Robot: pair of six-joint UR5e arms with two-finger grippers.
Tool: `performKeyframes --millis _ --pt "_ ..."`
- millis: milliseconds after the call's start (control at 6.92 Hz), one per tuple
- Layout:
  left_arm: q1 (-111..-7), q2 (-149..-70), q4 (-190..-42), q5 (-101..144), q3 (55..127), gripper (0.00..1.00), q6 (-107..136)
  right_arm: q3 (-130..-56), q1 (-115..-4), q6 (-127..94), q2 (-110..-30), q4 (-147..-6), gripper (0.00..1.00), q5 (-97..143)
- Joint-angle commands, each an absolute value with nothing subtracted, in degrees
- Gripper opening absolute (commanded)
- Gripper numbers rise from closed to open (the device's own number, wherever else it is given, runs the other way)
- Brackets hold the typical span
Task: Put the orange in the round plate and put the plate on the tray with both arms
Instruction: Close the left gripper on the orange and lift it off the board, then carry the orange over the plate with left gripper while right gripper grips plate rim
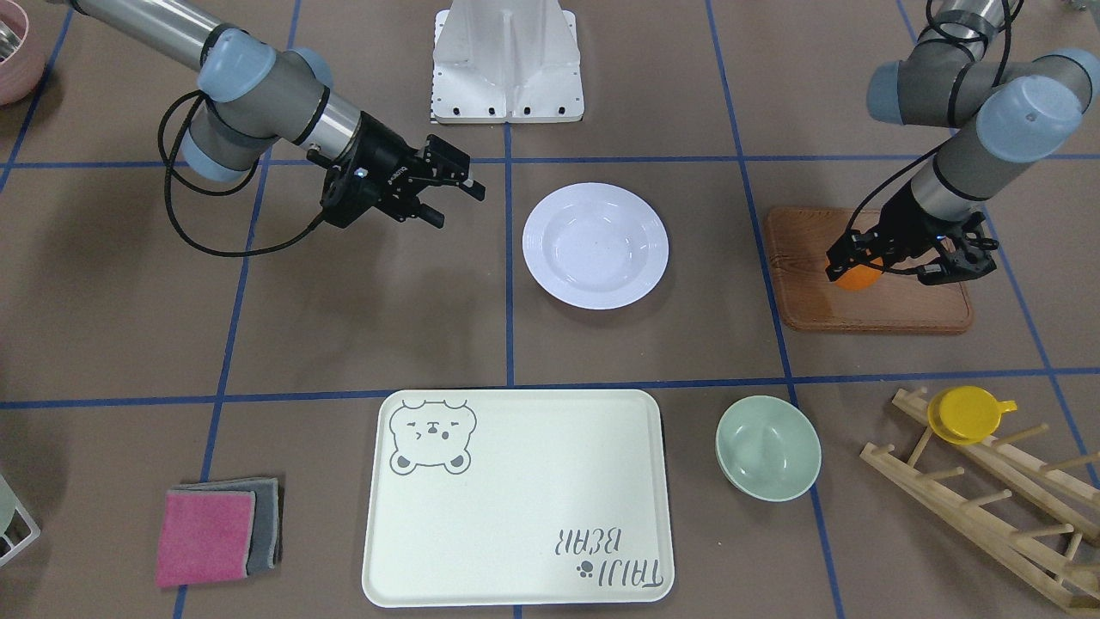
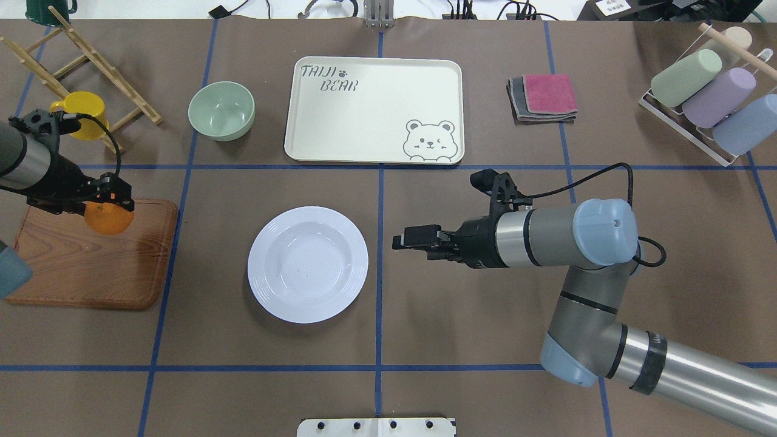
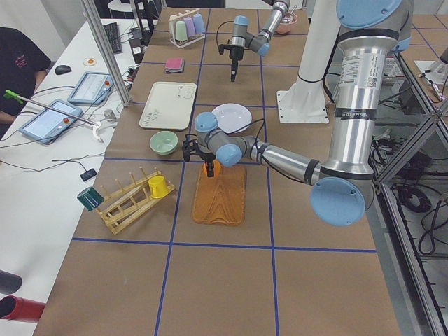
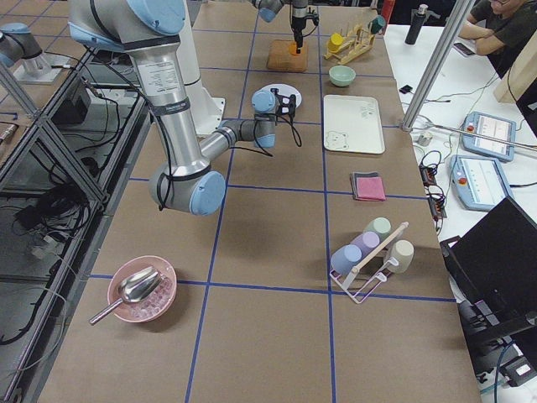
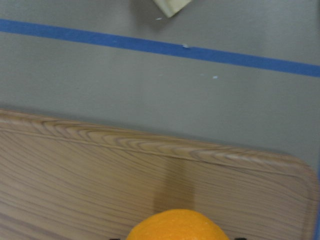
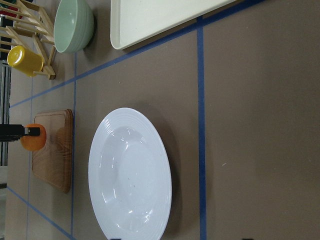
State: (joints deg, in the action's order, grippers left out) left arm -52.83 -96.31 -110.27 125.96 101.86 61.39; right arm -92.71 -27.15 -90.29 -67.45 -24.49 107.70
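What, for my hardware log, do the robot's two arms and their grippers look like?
The left arm and right arm are silver-grey tubes with rounded light-blue joint caps, black bands and looping black cables. The left gripper and right gripper are black, blocky and two-fingered.

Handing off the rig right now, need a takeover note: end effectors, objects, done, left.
Left end effector: shut on the orange, over the wooden board.
Right end effector: open, empty, beside the round plate.
Round plate sits empty on the table; tray empty, apart from it.
Done: orange grasped.
Left: orange into round plate, then carry round plate onto tray jointly.
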Motion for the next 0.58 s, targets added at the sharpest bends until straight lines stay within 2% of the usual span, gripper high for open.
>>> performKeyframes --millis 0,289,434 --pt "-49.3 -104.5 -104.5 125.4 104.7 0.65 71.7 -88.3 -25.8 -90.3 -63.2 -24.3 0.95 104.1" --pt "-41.7 -111.7 -100.6 118.5 104.9 0.65 80.0 -81.7 -25.1 -92.5 -60.7 -15.6 0.95 101.0" --pt "-39.0 -115.4 -95.8 116.0 105.6 0.65 81.6 -80.4 -24.7 -92.5 -59.4 -15.5 0.95 100.7"
